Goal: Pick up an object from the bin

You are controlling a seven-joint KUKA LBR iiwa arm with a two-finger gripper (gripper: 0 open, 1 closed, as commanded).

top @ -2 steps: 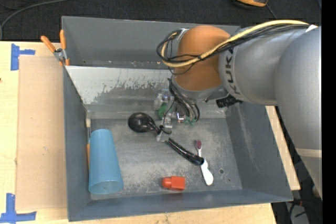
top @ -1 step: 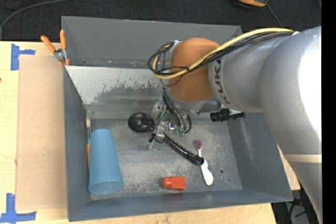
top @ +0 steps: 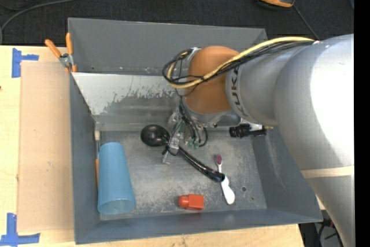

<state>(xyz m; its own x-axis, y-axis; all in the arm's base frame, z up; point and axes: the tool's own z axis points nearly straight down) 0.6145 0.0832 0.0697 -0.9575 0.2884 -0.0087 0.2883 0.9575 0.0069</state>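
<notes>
1. Centre, nearest us by the lower wall of the bin [top: 144,229]: a small orange-red block [top: 191,201], lying alone.
2. Left, a light blue cup [top: 115,179] on its side; right, a black ladle's handle (a white brush at its near end).
3. Centre: the tool [top: 171,150] is down at the handle's far end, just beside the ladle's black round bowl [top: 152,135]; wide or narrow, I cannot tell.

Grey bin [top: 173,49], kinda speckled on the floor. Light blue cup [top: 115,179], little orange-red block [top: 191,201], black ladle [top: 153,135], and a red-and-white brush [top: 203,168].
</notes>
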